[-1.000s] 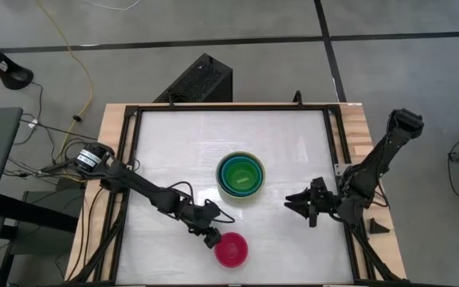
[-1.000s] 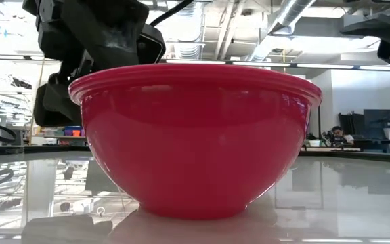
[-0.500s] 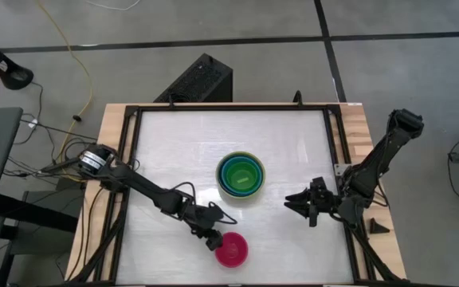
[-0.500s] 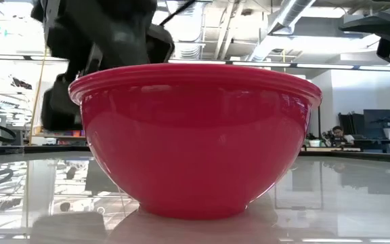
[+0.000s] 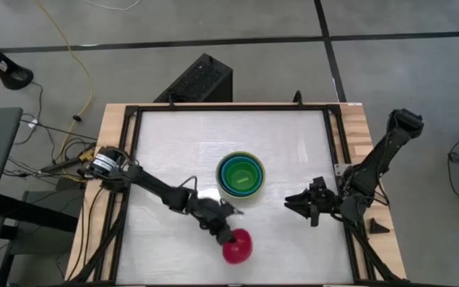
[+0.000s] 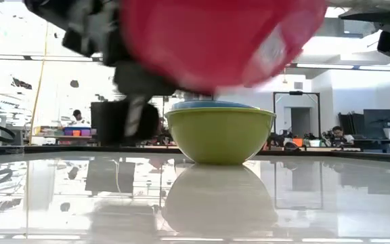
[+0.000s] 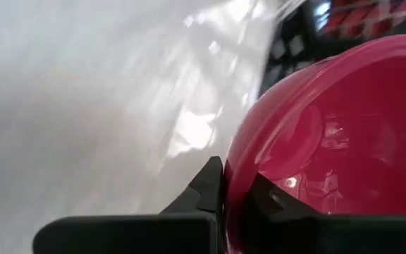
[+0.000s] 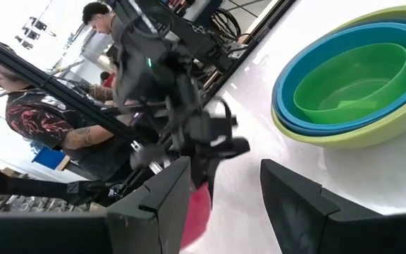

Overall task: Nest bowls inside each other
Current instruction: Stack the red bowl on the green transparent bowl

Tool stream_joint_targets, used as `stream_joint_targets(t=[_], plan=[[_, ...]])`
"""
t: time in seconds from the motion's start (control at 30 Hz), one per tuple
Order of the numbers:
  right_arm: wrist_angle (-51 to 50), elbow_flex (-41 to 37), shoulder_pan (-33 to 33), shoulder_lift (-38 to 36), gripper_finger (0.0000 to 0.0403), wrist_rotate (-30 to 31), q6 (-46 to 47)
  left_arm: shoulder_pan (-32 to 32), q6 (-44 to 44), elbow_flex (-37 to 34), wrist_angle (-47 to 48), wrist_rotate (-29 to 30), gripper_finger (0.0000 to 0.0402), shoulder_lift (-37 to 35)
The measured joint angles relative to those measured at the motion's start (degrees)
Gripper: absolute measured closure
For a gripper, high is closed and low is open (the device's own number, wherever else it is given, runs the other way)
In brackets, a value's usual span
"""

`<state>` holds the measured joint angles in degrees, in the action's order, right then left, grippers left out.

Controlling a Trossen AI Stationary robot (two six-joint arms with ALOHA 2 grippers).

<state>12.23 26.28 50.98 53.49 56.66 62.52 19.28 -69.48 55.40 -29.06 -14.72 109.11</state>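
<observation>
The magenta-pink bowl (image 5: 236,248) hangs above the table near its front edge and fills the top of the low view (image 6: 222,37). My left gripper (image 5: 225,236) is shut on it. The other bowls sit nested as one stack (image 5: 241,177) at the table's middle, resting on the olive-green bowl's base (image 6: 220,139). Blue bowls lie inside that one, and the lime green bowl (image 8: 351,77) is innermost. My right gripper (image 5: 297,201) waits open to the right of the stack, holding nothing. My left gripper pinches the pink bowl's rim (image 7: 232,176), one finger (image 7: 208,187) on the outer wall and one finger (image 7: 268,201) inside. The fingers come from the table's far left, slanting down. The bowl is lifted clear of the table and tilted.
A black frame (image 5: 134,159) runs around the white table top. A dark box (image 5: 200,80) stands beyond the far edge. People show in the room behind (image 8: 41,120). Bare table lies to the left of the stack and in front of it.
My left gripper has moved toward the table's right, onto the pink bowl, and has shut on its rim. The bowl, which stood flat on the table, now hangs lifted clear of it and tipped.
</observation>
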Motion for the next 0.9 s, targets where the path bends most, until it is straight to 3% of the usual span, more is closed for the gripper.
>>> stream_joint_targets(t=[0.2, 0.33, 0.43, 0.57, 0.67, 0.9], plan=[[-0.3, 0.0, 0.0, 0.0, 0.0198, -0.2, -0.3, -5.1, 3.8, 0.0, -5.9, 4.0, 0.0399, -5.5], [-0.7, 0.0, -0.1, 0.0, 0.0198, -0.2, -1.2, -10.3, 8.4, 0.0, -4.3, 9.6, 0.0400, -10.8], [-0.8, 0.0, -0.5, 0.0, 0.0198, -0.2, -1.5, -15.8, 9.6, 0.4, 5.4, 10.9, 0.0400, -14.0], [-1.4, 0.0, -1.4, 0.0, 0.0198, -0.2, -1.7, -22.9, 14.2, 3.9, 26.4, 8.4, 0.0401, -14.3], [-1.4, 0.0, -2.3, 0.0, 0.0198, -1.4, -2.8, -26.7, 19.3, 7.8, 37.0, 6.4, 0.0401, -13.4], [-1.3, 0.0, -4.7, -0.2, 0.0198, -5.3, -4.3, -32.4, 25.4, 15.7, 47.4, 4.3, 0.0401, -9.6]])
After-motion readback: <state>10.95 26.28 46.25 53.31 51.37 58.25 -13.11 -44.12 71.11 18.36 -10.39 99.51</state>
